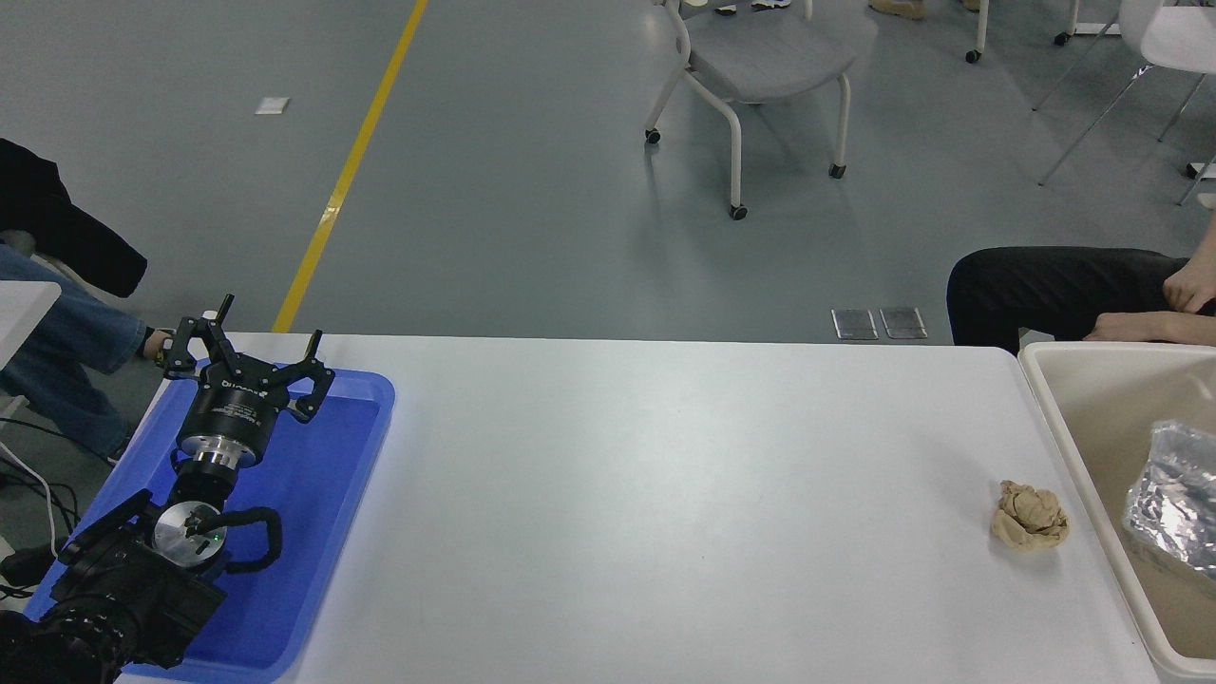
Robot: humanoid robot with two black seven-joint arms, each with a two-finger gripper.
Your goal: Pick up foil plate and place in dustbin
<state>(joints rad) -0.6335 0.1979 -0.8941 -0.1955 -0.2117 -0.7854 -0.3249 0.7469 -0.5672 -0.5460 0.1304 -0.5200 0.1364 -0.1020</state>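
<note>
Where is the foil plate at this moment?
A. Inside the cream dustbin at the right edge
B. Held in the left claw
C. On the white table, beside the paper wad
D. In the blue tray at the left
A. The crinkled silver foil plate shows inside the walls of the cream dustbin, while the tan paper wad lies alone on the white table, outside the bin.

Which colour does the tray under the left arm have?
Blue; the tray shows clearly in the head view.
</note>
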